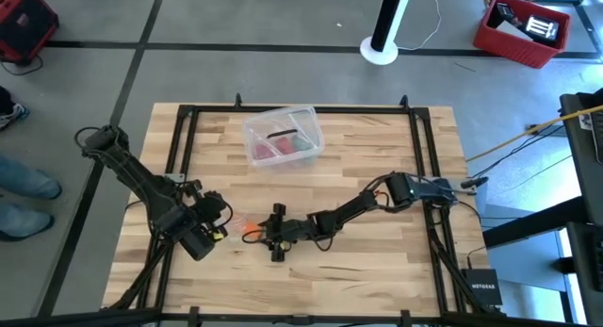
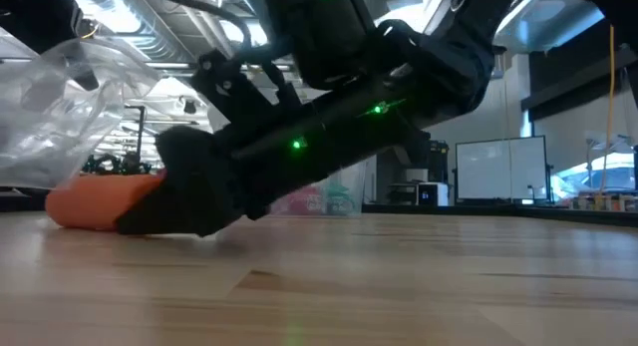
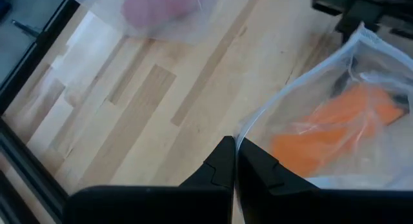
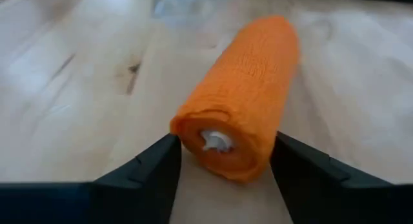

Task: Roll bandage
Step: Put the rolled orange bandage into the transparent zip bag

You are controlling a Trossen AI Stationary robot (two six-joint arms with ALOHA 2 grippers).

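Now we see the bandage (image 4: 242, 98) as a tight orange roll lying on the bench (image 4: 71, 88), and the right pincer (image 4: 226, 161) has its two fingers spread on both sides of the near end of the roll, just beside it but not clearly pressing it. We judge that the main risk is the roll escaping: it is round and soft, so if one finger touches first, it can turn away or be pushed along the wood. If the fingers squeeze only the end, the layers may slide out like a telescope and the roll loosens.

The left pincer (image 3: 233, 164) is pressed together on the edge of the clear plastic wrapper (image 3: 335, 75), through which the orange shows. In the high view the wrapper lies just beside the bandage (image 1: 252, 229), between both arms, so a pull on the film could drag or tip the roll, and the arms work close to each other there.

Farther back on the bench stands a clear plastic box (image 1: 283, 136) with red and green contents, well apart from the work.
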